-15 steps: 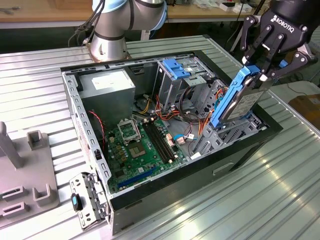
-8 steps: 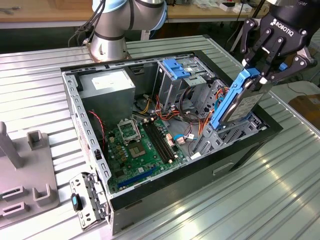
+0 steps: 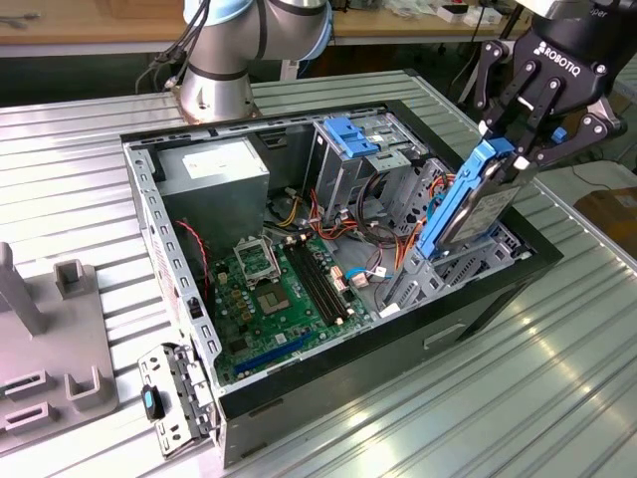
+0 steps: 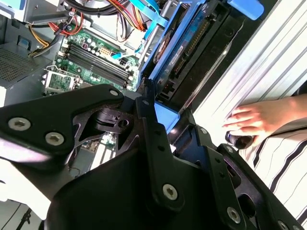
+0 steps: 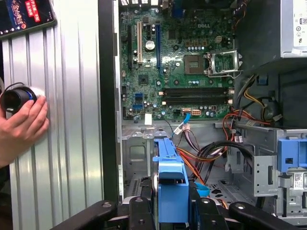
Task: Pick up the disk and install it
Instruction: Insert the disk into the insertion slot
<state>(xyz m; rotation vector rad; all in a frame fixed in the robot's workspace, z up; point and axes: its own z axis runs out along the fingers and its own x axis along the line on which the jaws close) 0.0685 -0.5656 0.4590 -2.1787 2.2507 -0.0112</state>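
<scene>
The gripper (image 3: 515, 141) is clamped on the upper end of the disk (image 3: 476, 199) — gripping its blue carrier rail. The disk hangs tilted beneath it, its lower end inside the open computer case (image 3: 328, 383) — at the case's edge on the exterior view's right.

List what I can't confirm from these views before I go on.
1. Disk lower end: exterior view, hidden among the metalwork of the case.
2. Bay under the disk: first wrist view, covered by the disk and the gripper.
3. Black round object: first wrist view, partly covered by a hand.
</scene>
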